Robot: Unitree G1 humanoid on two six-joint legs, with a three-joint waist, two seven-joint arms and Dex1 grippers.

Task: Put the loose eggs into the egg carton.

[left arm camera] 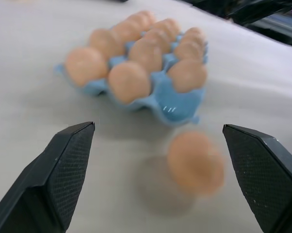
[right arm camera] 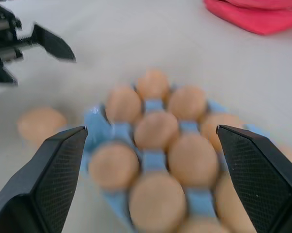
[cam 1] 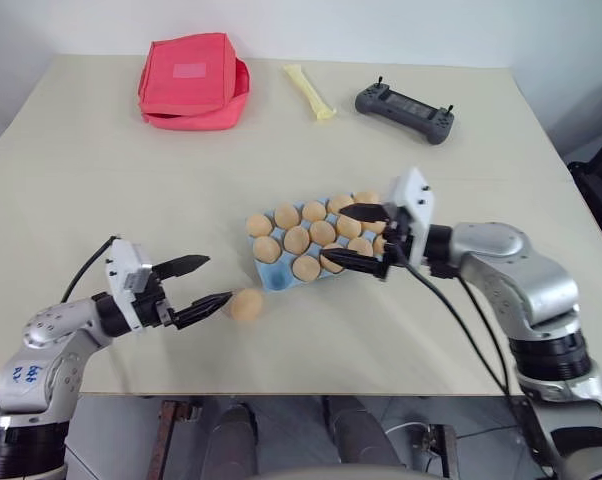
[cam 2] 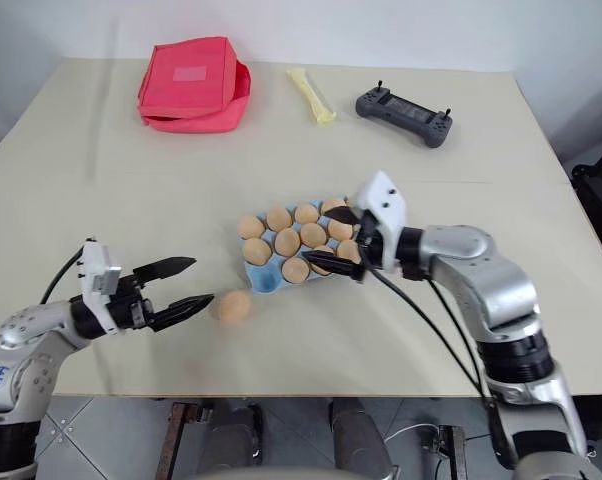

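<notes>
Two grippers stand with fingers spread and nothing held. We find the left gripper (cam 1: 203, 284) raised near the table's (cam 1: 81, 180) front edge, flanking the one loose egg (cam 1: 246, 304), presumably for pickup. We find the right gripper (cam 1: 355, 238) released over the egg carton (cam 1: 277, 277), mid-table and nearly full.

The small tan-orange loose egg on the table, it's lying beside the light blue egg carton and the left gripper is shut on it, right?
Not quite. The small tan-orange loose egg does lie on the table beside the light blue moulded egg carton, but the left gripper is open, not shut on it. The left wrist view shows its two black fingers spread wide, with the egg sitting free between them.
</notes>
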